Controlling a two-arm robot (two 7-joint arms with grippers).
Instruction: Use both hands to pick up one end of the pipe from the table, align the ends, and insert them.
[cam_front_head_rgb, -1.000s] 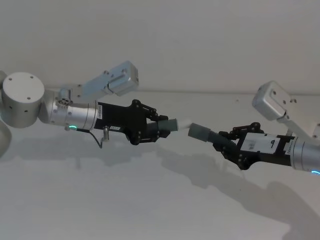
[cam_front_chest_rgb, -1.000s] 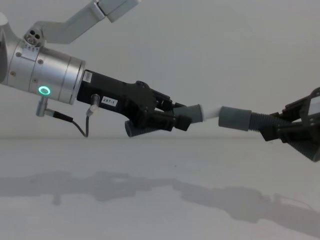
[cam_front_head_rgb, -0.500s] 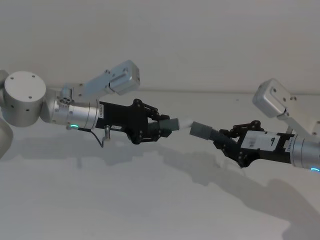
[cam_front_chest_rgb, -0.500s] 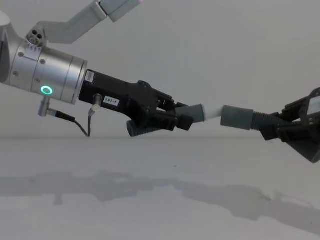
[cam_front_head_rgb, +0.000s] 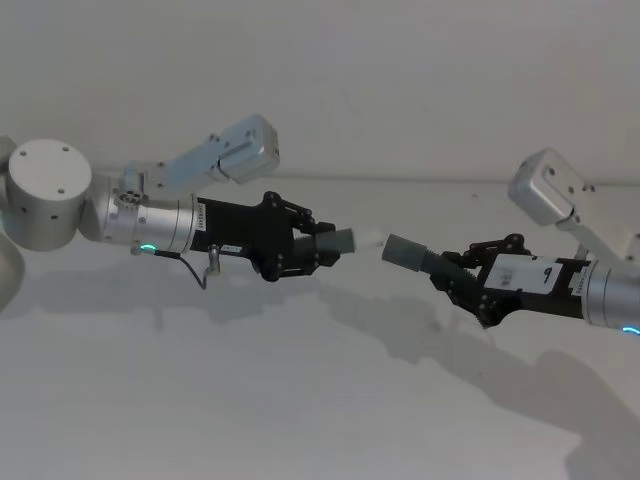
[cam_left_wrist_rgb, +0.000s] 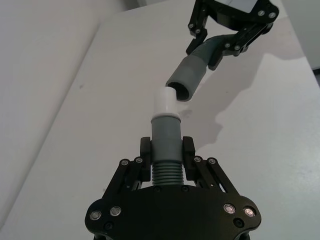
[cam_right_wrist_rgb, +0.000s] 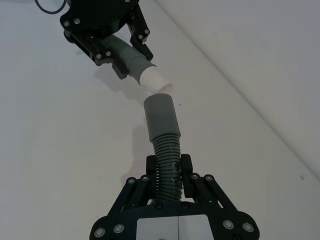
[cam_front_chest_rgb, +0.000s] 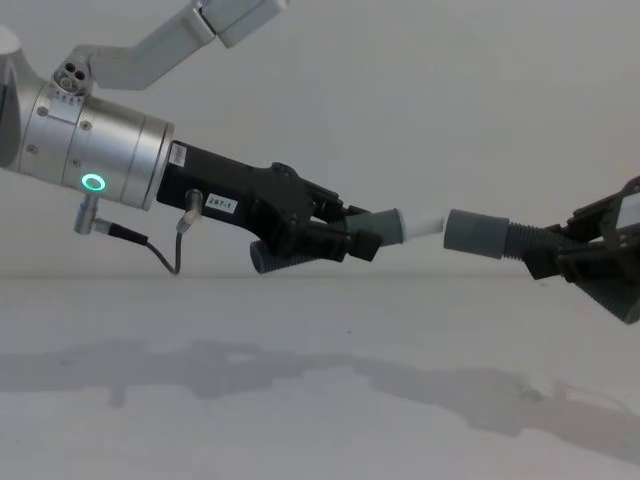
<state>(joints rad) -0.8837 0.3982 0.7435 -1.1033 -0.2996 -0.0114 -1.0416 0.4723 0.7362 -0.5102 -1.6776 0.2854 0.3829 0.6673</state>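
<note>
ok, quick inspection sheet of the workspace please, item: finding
Surface: white table, bare apart from shadows.
Job's things: left pipe piece with white stub; right pipe piece with plain cuff. Both off the table, tips nearly meeting, not inserted.
Clutter: nothing seen.
Grippers: left gripper shut on left pipe piece; right gripper shut on right pipe piece.
Cables: thin black cable loops under the left wrist.
Surroundings: plain pale wall.
</note>
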